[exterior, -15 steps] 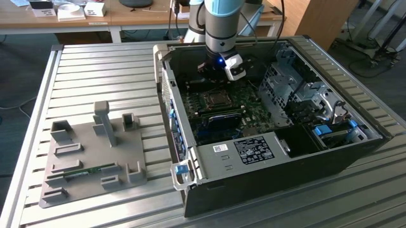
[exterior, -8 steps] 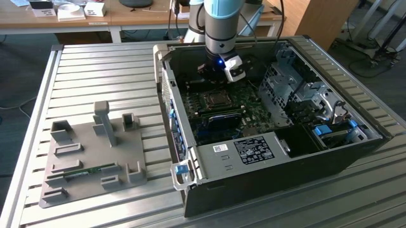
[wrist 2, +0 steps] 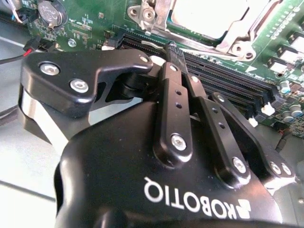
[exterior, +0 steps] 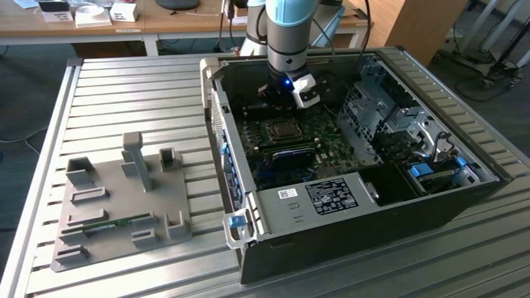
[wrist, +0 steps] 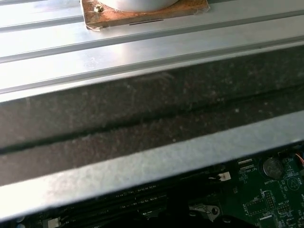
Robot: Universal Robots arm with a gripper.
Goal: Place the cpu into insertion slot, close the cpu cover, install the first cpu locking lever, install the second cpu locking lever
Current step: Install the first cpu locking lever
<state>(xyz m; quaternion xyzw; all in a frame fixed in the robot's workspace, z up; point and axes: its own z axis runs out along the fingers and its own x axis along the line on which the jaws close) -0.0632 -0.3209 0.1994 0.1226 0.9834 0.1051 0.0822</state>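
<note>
Your cpu [wrist 2: 206, 14] sat flat in the slot [exterior: 267, 132] on the green board [wrist 2: 95, 19], inside the open case [exterior: 373, 242] on the worktop [exterior: 133, 93]. The cover [wrist 2: 240, 42] looked to be lying down over it, its silvery frame ringing the chip's grey top. Your pincer [wrist 2: 174, 50] hung near the socket, its tips showing against the memory slots [wrist 2: 228, 78]. Its fingers [wrist 2: 176, 59] were pressed together, with nothing I could see between them.

I'd judge the chip light, stiff and fragile. Its smooth metal top gives little grip, so you would take it by two opposite edges and never shove it sideways against the contacts beneath. The cover reads as thin sheet metal, stiff across but springy at its hinge. Push on the frame, not through the window. The levers are likely thin, hard, slippery wire that fights back as it loads, best caught near the free end.

Much was hidden from you. The second wrist view cut off the far part of the socket, and the pincer's body blocked the near board. A bright metal strip [wrist 2: 156, 16] ran along one side of the frame, but you could not tell whether it was a lever, or whether any lever was latched. Nor could you tell whether the tips touched the board. In the exterior view the arm [exterior: 286, 31] stood close over the socket. In the first wrist view the case wall [wrist: 142, 118] lay between camera and socket.
</note>
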